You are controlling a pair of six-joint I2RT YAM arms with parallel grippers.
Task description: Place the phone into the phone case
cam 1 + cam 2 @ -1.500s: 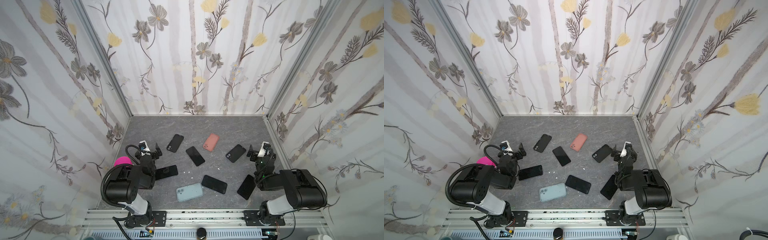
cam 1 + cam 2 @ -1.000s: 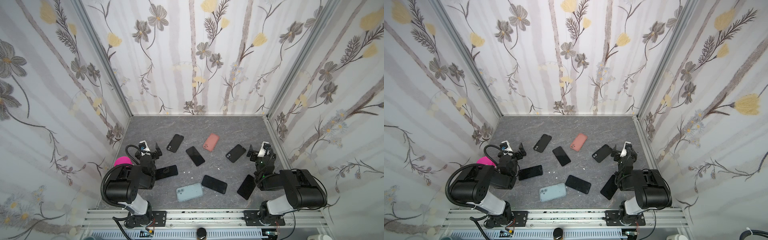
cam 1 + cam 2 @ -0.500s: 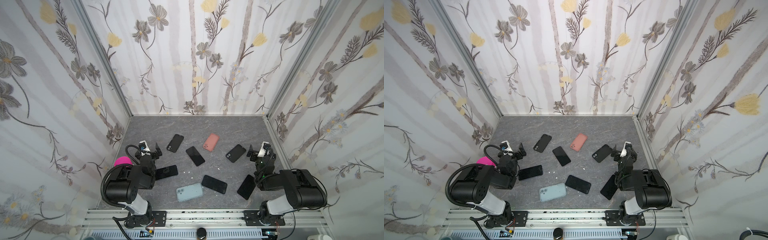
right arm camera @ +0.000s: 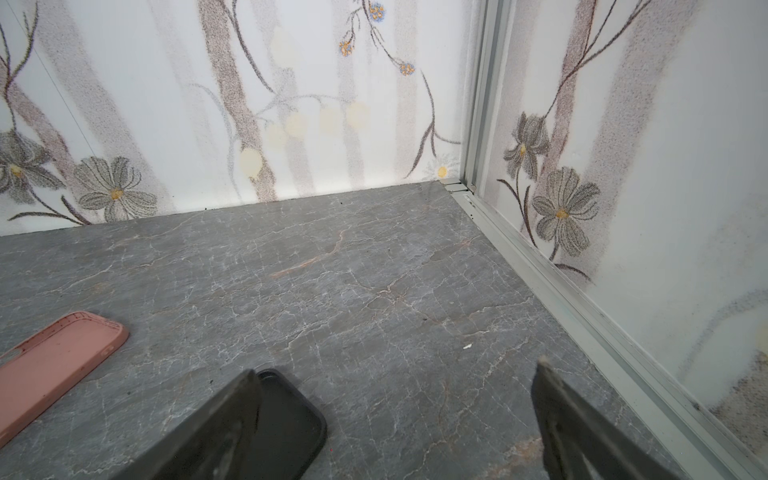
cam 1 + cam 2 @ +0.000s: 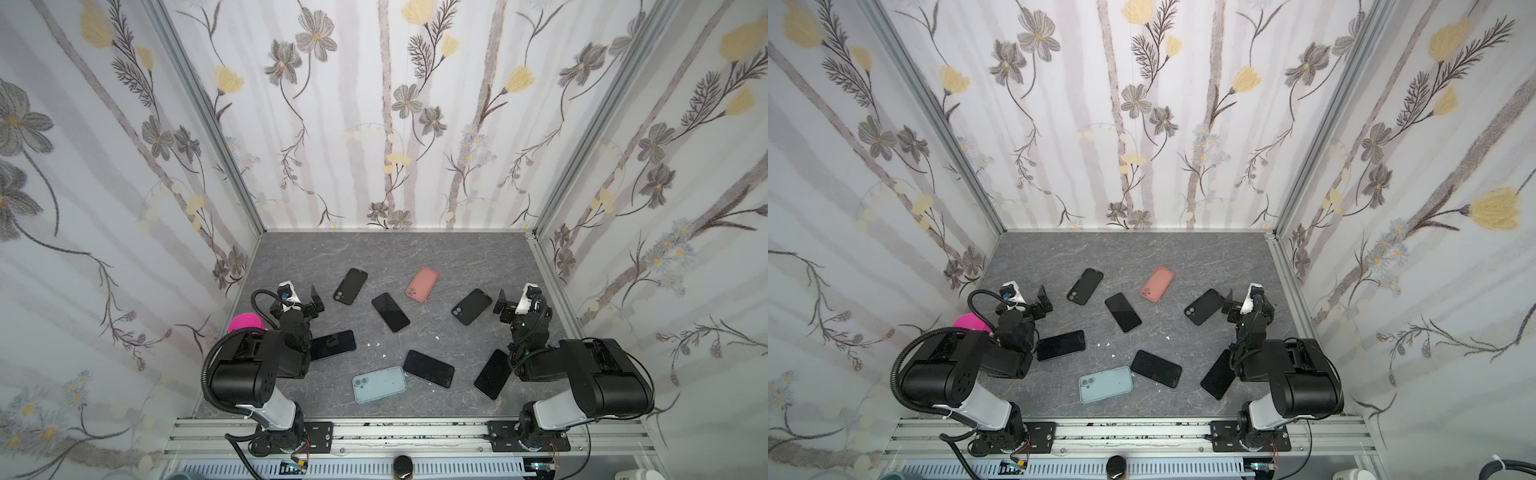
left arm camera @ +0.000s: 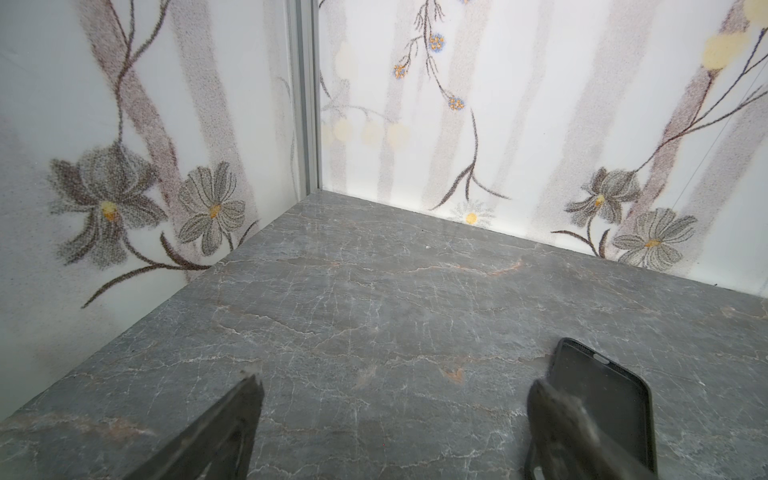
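— What lies loose on the grey marbled tabletop (image 5: 374, 249)?
— A few small white scraps (image 5: 376, 344), near its middle.
— And by the left side?
— A round magenta object (image 5: 245, 323), partly hidden, close to the flowered wall (image 5: 124, 208).

left tool (image 6: 397, 384) spread, right tool (image 4: 397, 371) spread

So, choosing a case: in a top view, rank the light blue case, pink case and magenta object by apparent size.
1. light blue case, nearer the camera, so unsure.
2. pink case.
3. magenta object, partly hidden.
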